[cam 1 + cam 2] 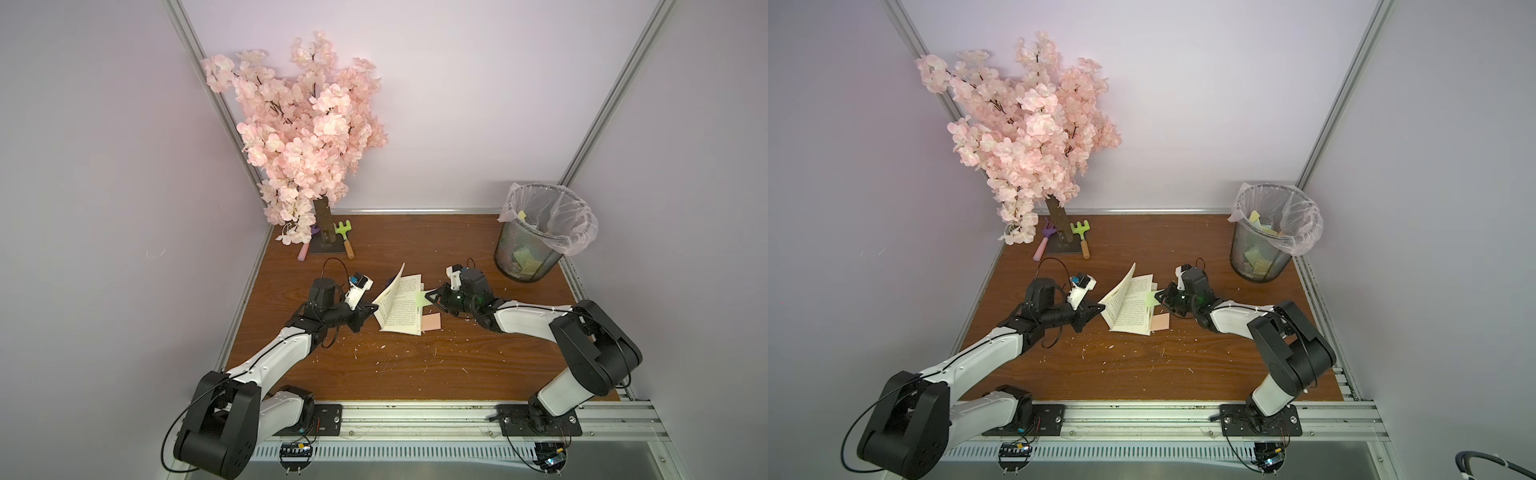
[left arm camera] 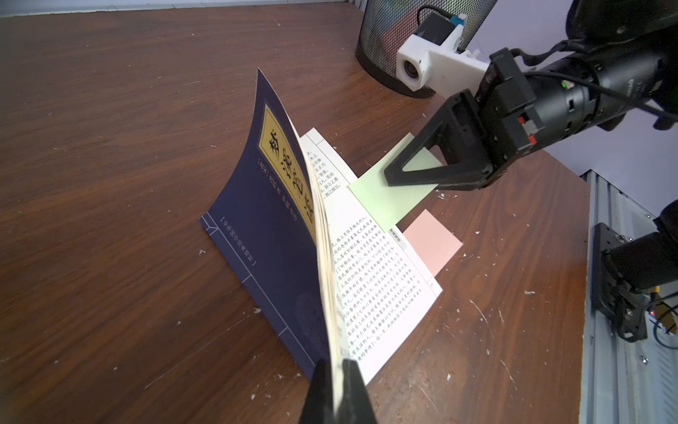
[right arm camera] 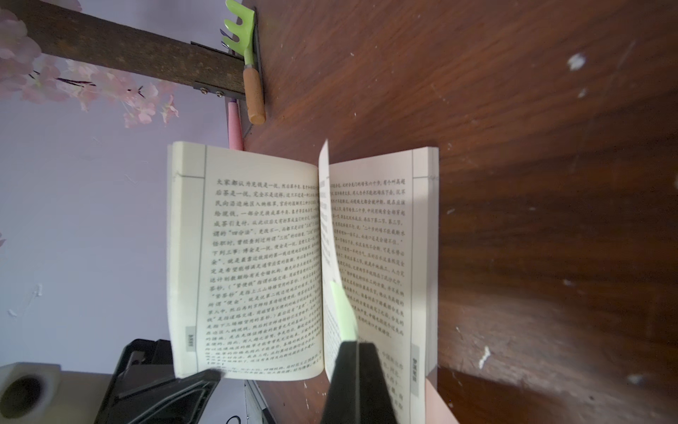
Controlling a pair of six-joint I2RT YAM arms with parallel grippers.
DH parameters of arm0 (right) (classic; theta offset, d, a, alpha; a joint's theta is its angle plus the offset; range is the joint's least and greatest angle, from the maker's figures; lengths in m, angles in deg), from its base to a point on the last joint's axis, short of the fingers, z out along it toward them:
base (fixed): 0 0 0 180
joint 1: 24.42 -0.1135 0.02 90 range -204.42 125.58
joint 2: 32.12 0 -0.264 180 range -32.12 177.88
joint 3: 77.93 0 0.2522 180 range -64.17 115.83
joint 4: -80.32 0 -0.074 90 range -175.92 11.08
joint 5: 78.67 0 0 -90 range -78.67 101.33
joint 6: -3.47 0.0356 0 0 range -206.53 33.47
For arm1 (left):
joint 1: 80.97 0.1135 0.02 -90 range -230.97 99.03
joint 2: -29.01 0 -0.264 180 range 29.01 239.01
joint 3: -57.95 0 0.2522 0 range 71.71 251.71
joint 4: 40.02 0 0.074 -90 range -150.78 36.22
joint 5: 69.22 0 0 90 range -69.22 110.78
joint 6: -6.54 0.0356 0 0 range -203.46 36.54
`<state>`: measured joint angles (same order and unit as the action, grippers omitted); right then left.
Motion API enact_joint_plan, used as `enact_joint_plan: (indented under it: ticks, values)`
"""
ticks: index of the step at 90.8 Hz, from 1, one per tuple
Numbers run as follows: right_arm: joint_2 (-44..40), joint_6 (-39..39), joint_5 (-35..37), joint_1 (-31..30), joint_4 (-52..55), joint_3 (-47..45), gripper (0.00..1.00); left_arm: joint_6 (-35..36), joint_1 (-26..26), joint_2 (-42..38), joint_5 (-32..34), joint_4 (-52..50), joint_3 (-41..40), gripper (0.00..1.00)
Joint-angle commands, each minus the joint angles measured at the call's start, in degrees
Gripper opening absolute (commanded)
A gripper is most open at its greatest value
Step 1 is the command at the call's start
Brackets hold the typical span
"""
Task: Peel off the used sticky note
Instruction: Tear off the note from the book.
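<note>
the left arm [image 1: 274, 357] and right arm [image 1: 525, 320] pair glossy white shells with bulky black joint housings, thin black cables [image 1: 334, 259] looping beside white wrist camera mounts [image 2: 433, 62], screwed black base plates [image 1: 328, 417], and the right gripper [image 2: 390, 175] has black hollow-triangle fingers [image 2: 440, 178], red tabs [image 2: 528, 128] and a green light [image 2: 564, 85].

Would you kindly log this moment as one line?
left pincer: shut on book | right pincer: shut on green sticky note | note attached to page
</note>
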<state>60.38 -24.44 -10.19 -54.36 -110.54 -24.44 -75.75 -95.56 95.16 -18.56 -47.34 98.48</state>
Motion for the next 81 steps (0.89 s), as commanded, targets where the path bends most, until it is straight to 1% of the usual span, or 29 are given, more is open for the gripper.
enact_joint_plan:
  ticks: [1,17,28,36,42,49,55,64,77,81]
  values:
    - [-0.2,-1.35,-2.79,1.17,-0.65,0.39,0.0,-0.26,0.8,0.1,0.44,-2.04,0.5,0.02]
    - [0.13,-1.16,-4.34,3.29,-1.0,-1.3,0.0,-0.1,0.84,-0.06,0.53,-2.28,0.49,0.02]
    - [0.92,-2.1,-6.05,3.46,-0.98,-1.26,0.0,-0.07,0.79,0.08,0.74,-2.25,0.65,0.02]
    - [-0.27,-1.94,-3.61,3.66,-0.64,-2.74,0.0,-0.03,0.84,0.07,0.58,-2.31,0.66,0.02]
    - [-1.24,-2.01,-4.28,3.7,-2.52,-3.11,0.0,-0.02,0.81,-0.11,0.54,-2.44,0.66,0.02]
    - [-3.44,-3.34,-5.07,3.73,-1.8,-2.1,0.0,0.03,0.87,-0.16,0.52,-2.31,0.59,0.02]
    - [-7.19,-6.05,-3.55,3.7,2.14,-0.32,0.0,0.02,0.8,-0.14,0.62,-2.31,0.64,0.02]
    - [-13.52,-10.97,-0.26,4.76,13.19,4.88,0.0,0.07,0.82,0.1,0.66,-2.59,0.8,0.02]
    - [-21.99,-13.9,2.83,10.19,24.47,12.64,0.0,0.37,0.8,-0.23,0.82,-2.61,0.79,0.02]
    - [-24.51,-15.03,5.57,12.64,27.37,15.82,0.0,0.65,0.84,-0.35,0.91,-2.64,0.75,0.02]
